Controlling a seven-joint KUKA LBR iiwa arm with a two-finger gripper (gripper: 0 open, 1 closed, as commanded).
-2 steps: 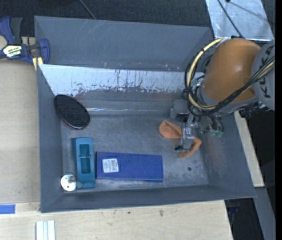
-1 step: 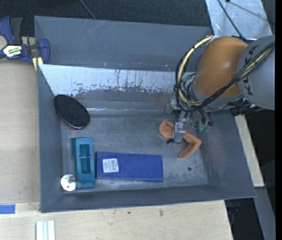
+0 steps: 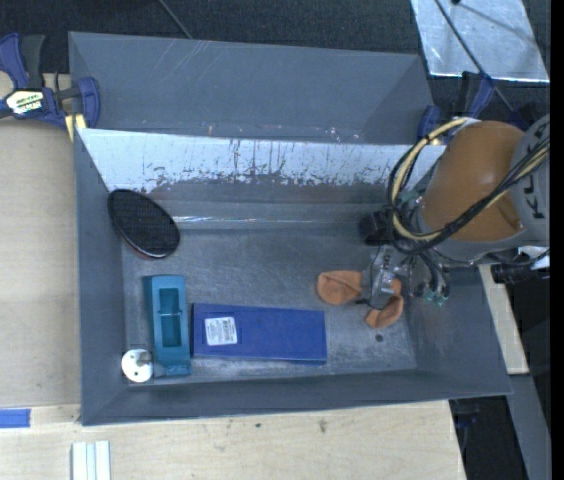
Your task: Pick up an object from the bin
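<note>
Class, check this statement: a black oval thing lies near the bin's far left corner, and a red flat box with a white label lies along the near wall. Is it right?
One error: the flat box is blue, not red, as the camera view shows. The black oval thing does lie near the far left corner.

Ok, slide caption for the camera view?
Gripper low over a rounded orange-brown piece, right side of grey metal bin; flat blue box nearby.
</note>
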